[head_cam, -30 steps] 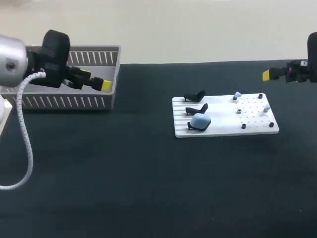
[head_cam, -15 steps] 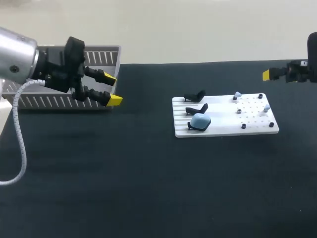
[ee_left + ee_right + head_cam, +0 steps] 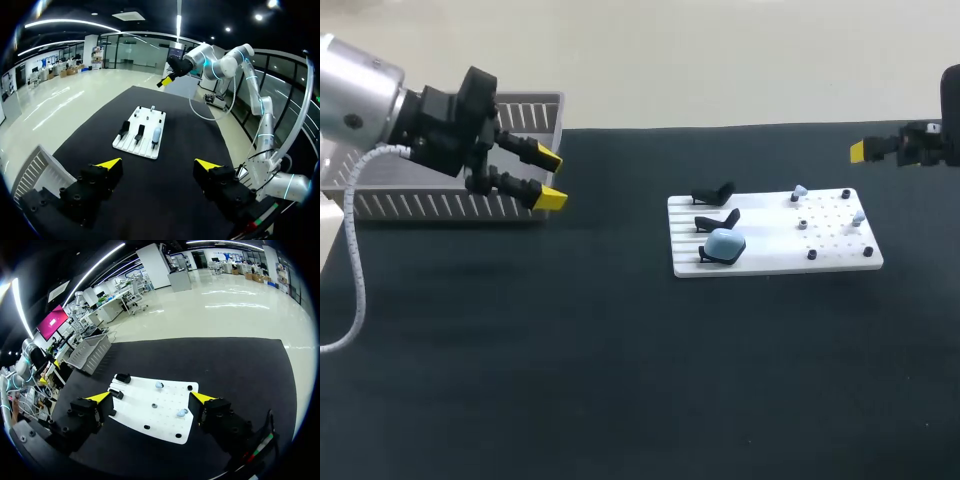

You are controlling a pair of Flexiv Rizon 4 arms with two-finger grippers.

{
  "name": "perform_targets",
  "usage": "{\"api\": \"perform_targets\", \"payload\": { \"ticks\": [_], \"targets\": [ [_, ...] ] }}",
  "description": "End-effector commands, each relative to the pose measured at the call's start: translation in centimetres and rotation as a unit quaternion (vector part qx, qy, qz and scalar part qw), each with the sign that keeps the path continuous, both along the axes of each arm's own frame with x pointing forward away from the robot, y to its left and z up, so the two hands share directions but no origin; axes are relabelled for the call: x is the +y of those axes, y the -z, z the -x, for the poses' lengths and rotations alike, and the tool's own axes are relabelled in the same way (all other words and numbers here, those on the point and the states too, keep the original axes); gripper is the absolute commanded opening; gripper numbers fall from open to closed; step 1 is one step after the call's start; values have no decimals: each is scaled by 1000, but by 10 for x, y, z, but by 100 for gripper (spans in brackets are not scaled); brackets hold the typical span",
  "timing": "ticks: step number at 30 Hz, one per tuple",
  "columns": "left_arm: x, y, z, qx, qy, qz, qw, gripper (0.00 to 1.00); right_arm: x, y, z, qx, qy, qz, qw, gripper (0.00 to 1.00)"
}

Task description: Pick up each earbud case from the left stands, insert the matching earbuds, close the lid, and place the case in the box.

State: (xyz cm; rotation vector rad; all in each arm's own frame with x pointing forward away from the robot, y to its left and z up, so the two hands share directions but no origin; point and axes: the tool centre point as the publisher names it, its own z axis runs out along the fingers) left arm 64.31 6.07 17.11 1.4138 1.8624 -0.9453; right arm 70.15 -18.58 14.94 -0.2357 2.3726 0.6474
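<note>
A light blue earbud case sits on the nearest of three black stands on the white board; the other two stands are bare. Two light blue earbuds rest on the board's right half. My left gripper hangs open at the right end of the grey basket, far left of the board. The left wrist view has the open left gripper well short of the board and case. My right gripper is open above the board, near an earbud.
Small black pegs stand on the board's right half. In the head view my right gripper hovers beyond the board's far right corner. Dark table stretches between basket and board.
My left gripper has swung out from over the basket toward the right and turned, its tips now past the basket's right end. The right arm has kept still.
</note>
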Motion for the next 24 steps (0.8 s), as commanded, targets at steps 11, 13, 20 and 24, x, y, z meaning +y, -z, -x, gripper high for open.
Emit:
{"api": "perform_targets", "payload": {
  "ticks": [11,13,20,24],
  "targets": [
    [-13,-3,25,-49,111,1,993,100,0,0,0,0,0,0,1000,100],
    [-20,-2,30,-58,122,2,991,100,0,0,0,0,0,0,1000,100],
    [-43,-4,39,-79,133,0,988,100,0,0,0,0,0,0,1000,100],
    [-52,3,41,-83,132,7,988,100,0,0,0,0,0,0,1000,100]
  ]
}}
